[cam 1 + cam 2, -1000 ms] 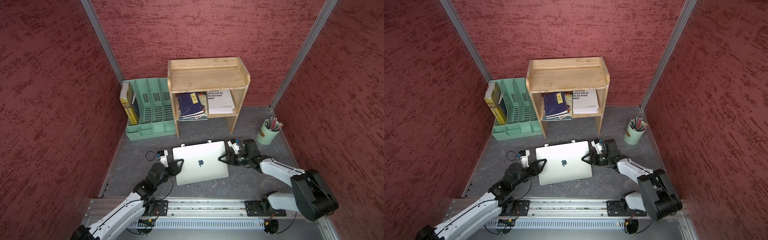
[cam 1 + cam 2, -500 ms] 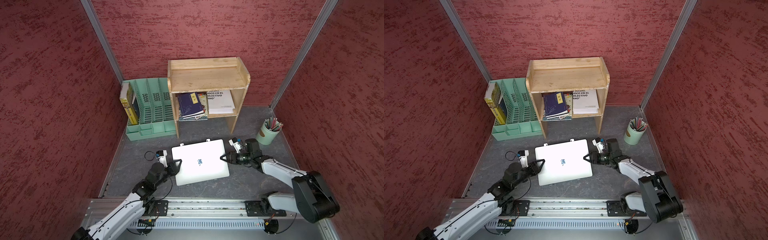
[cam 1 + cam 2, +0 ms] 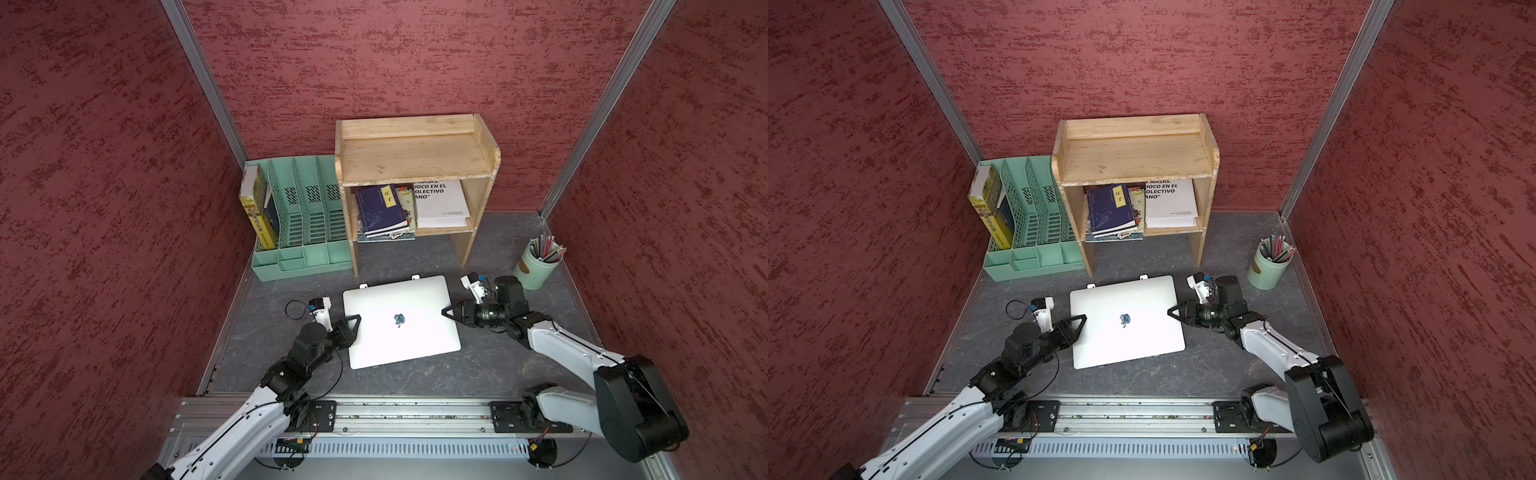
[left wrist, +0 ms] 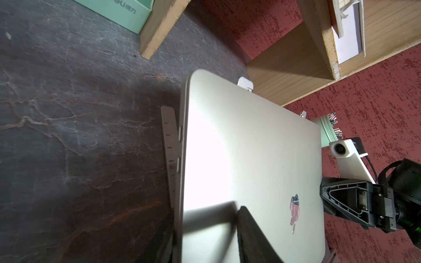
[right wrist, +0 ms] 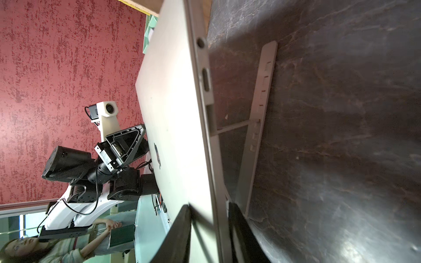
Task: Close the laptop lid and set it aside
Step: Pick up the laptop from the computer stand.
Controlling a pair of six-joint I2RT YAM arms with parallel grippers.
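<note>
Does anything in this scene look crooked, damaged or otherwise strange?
The laptop, lid closed, sits askew: its edges are turned relative to the wooden shelf and the front rail. It also rests raised on a silver stand, not flat on the table. Nothing looks spilled or damaged.

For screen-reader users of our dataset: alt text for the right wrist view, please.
Closed silver laptop seen edge-on, the right gripper straddling its near edge, one finger over the lid, one underneath. A silver stand sits beneath on the table; the left gripper is at the far edge.
</note>
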